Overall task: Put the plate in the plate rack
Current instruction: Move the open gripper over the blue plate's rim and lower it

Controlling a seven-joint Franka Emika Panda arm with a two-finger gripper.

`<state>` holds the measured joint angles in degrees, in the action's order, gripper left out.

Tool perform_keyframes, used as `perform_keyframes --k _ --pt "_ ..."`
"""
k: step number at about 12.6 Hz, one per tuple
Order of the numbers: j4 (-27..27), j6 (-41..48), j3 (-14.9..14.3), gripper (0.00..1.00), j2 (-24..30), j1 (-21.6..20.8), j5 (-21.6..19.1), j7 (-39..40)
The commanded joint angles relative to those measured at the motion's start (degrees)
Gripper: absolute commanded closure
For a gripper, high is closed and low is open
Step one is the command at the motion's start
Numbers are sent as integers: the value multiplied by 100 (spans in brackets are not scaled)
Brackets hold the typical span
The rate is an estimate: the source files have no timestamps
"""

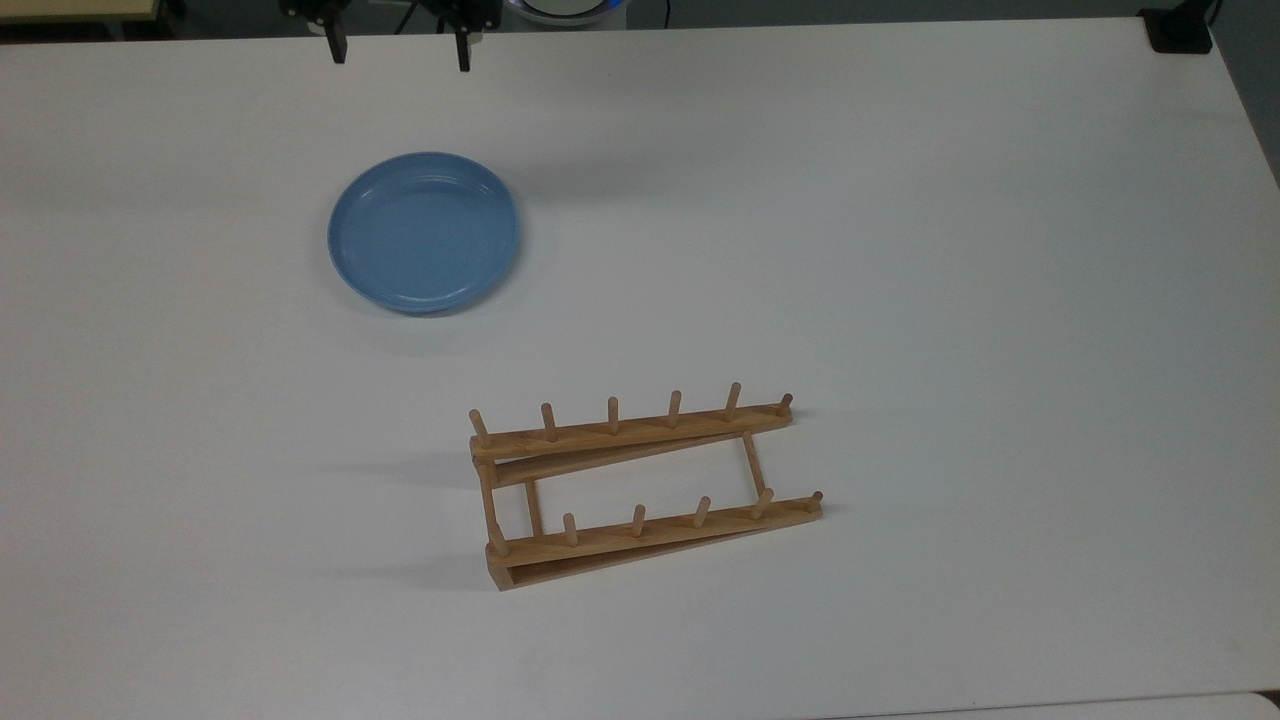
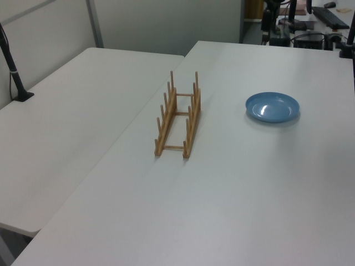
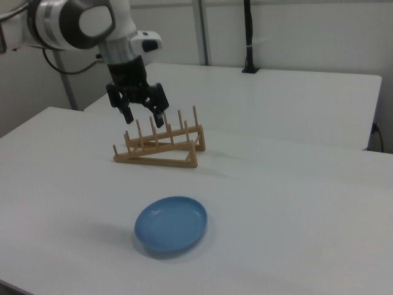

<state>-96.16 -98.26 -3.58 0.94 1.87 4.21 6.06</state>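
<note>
Right view shows your end effector (image 3: 142, 115) empty with fingers spread, high above the bench (image 3: 295, 203). The plate (image 3: 171, 224) lies flat, well apart from the rack (image 3: 161, 147). You're in the approach: descend to its rim next.

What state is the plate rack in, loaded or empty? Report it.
Empty. The rack has nothing between its pegs; the plate lies flat on the table, apart.

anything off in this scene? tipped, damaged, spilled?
Nothing stands out. The plate lies flat and whole on the table, apart from the rack, which stands upright with its pegs intact. The gripper hangs open, holding nothing.
</note>
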Motion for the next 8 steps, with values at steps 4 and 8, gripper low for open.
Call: perform_keyframes --k 4,8 --pt "-973 -1104 -73 0 -24 296 123 414" --pt "-1546 -2213 -82 0 -295 472 413 414"
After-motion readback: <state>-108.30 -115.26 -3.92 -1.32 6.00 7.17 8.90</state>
